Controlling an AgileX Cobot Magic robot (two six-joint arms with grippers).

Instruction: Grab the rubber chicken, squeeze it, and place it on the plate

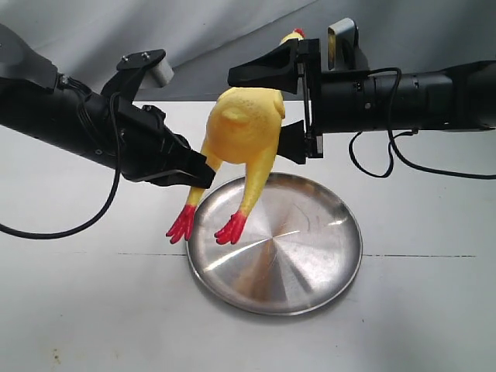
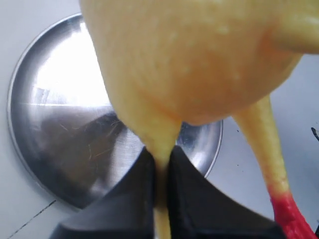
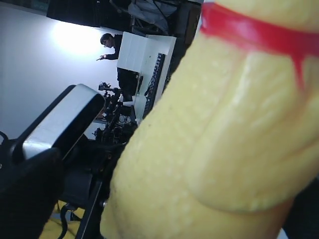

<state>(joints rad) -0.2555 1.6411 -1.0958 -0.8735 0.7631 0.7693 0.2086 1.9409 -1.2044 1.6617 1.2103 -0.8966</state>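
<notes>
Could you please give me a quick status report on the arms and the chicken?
Right gripper open around the rubber chicken, held aloft over the plate. Left gripper shut on one leg. Nothing seen between chicken and plate.

Bright, even light glares on the plate (image 1: pixel 310 256), while the close rubber chicken (image 2: pixel 199 59) blurs in both wrist views.

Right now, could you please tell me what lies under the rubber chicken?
The plate lies beneath the rubber chicken, below its dangling feet. Its legs and the left gripper hide part of the rim.
</notes>
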